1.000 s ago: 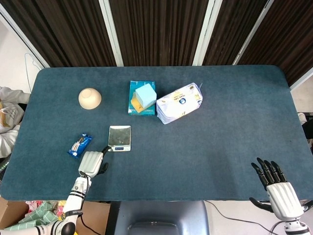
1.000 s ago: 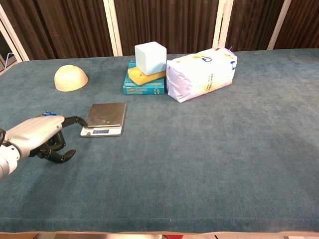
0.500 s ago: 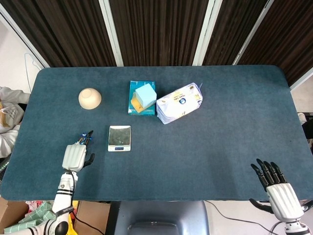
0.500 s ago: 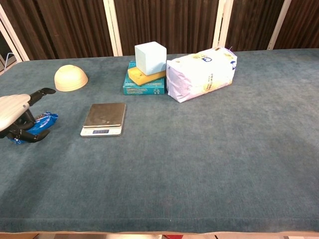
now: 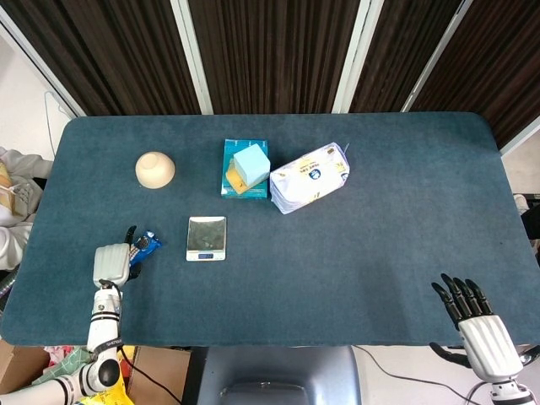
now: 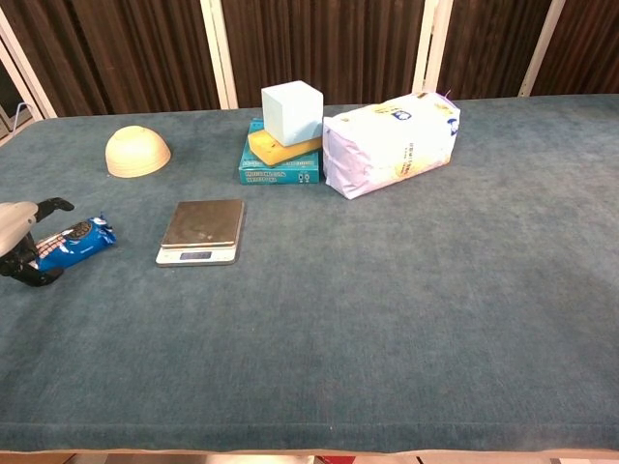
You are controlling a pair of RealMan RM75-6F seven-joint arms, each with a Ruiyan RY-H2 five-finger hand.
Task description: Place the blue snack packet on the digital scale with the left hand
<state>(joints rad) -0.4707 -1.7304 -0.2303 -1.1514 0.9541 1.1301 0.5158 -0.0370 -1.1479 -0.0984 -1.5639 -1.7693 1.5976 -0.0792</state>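
— Packet first: where did it lie, and why there?

— Flat on the table [image 5: 354, 278] at the far left, the blue snack packet [image 6: 75, 239] sat well short of the digital scale [image 6: 201, 230], not yet lifted. I'd judge the left hand [image 5: 110, 263] was there to grasp it.

— Did it have hold?

— Not clearly. The hand lay over the packet's outer end, fingers curved round it; whether they gripped, I could not tell.

— And further right?

— An upturned bowl [image 5: 155, 169], a pale cube on a teal box [image 5: 245, 169], a white bag [image 5: 309, 177]. The right hand [image 5: 477, 321] hung off the near edge, fingers spread, holding nothing.
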